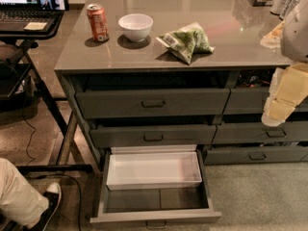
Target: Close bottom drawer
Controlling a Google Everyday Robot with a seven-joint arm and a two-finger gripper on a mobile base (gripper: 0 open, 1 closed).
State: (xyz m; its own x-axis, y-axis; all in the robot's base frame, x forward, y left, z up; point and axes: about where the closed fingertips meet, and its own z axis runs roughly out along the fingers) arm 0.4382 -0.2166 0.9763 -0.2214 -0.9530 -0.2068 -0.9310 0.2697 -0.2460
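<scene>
The bottom drawer stands pulled all the way out at the foot of the desk, with a white tray sitting in its back half and its front panel down near the floor. The robot's gripper hangs far off to the right, in front of the right-hand drawers and level with the top row, well apart from the open drawer and touching nothing I can make out. It carries nothing. The jaws are wide apart.

The trouble I'd expect comes from that gap. The arm has to drop low and swing left to reach the panel, and a push landing off to one side could skew the drawer and jam it. Somebody's shoe is also near the drawer's left side, so a wide sweep could clip it.
</scene>
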